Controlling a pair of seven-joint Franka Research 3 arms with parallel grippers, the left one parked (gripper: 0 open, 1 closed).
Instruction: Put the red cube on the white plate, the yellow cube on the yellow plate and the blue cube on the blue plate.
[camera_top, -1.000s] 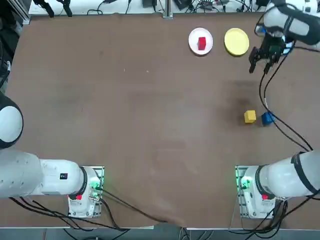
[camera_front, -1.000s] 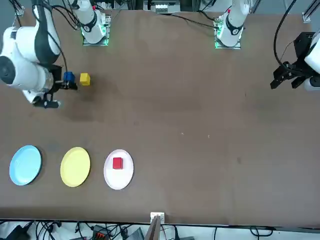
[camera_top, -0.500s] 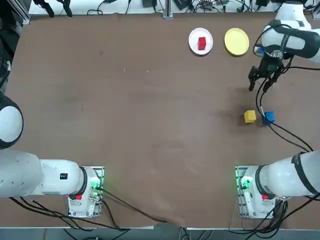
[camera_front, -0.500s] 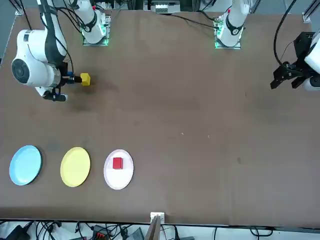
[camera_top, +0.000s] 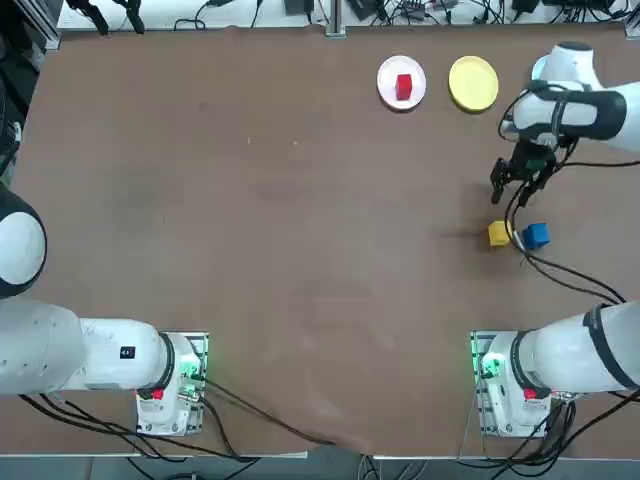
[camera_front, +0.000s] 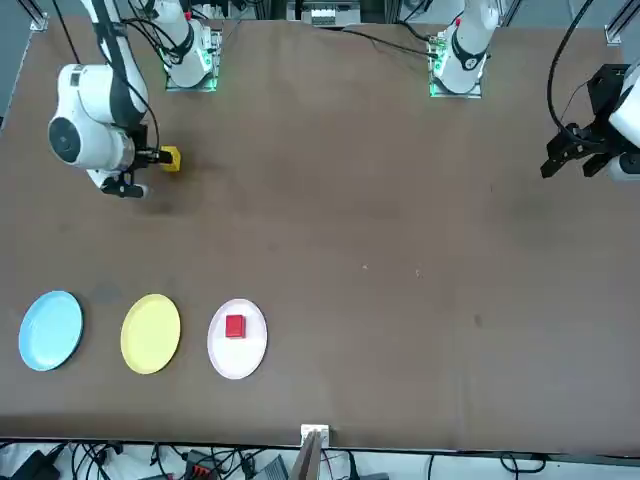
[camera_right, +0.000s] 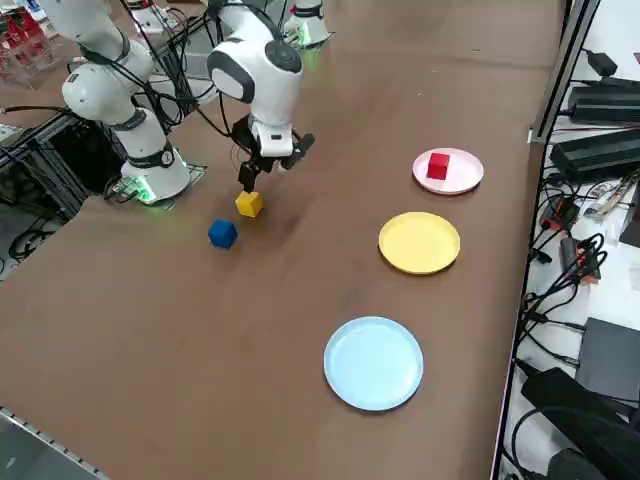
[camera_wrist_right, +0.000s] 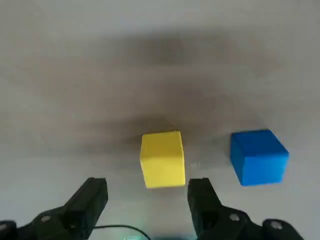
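The red cube (camera_top: 403, 87) lies on the white plate (camera_top: 385, 82). Beside it is the bare yellow plate (camera_top: 473, 83), and past that the bare blue plate (camera_right: 374, 362). The yellow cube (camera_top: 499, 234) and blue cube (camera_top: 536, 235) sit side by side on the table, a small gap between them. My right gripper (camera_top: 511, 186) hangs open well above the table, a little to the plates' side of the yellow cube. In the wrist view the yellow cube (camera_wrist_right: 162, 159) lies just ahead of the fingers (camera_wrist_right: 202, 197), with the blue cube (camera_wrist_right: 258, 156) off to one side. Nothing is held.
The three plates form a row along the far edge, near cables and power boxes (camera_right: 600, 150) beyond the table. My right arm's cable (camera_top: 560, 275) hangs in the air along the arm, above the table.
My right gripper has come from beside the yellow plate back toward the two cubes and lower, still open. The cubes and plates have not moved.
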